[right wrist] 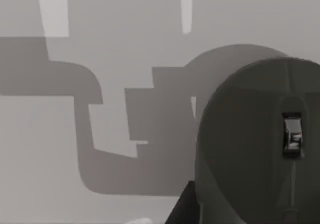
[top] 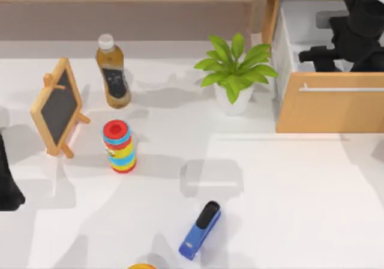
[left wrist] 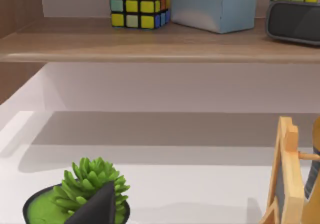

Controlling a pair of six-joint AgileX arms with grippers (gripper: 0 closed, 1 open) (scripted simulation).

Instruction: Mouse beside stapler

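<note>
Reaching into the open drawer (top: pixel 327 110) at the far right of the table, the right gripper (top: pixel 315 56) hung close over the mouse (right wrist: pixel 260 144), which lay on the drawer floor well apart from the stapler (top: pixel 200 230) at the near middle, so I judged the task barely begun, with the grasp, lift and carry all left. Whether its fingers were open or closed on the mouse, I could not tell. Parked at the left edge, the left arm (top: pixel 9 188) held nothing that I could see.
</note>
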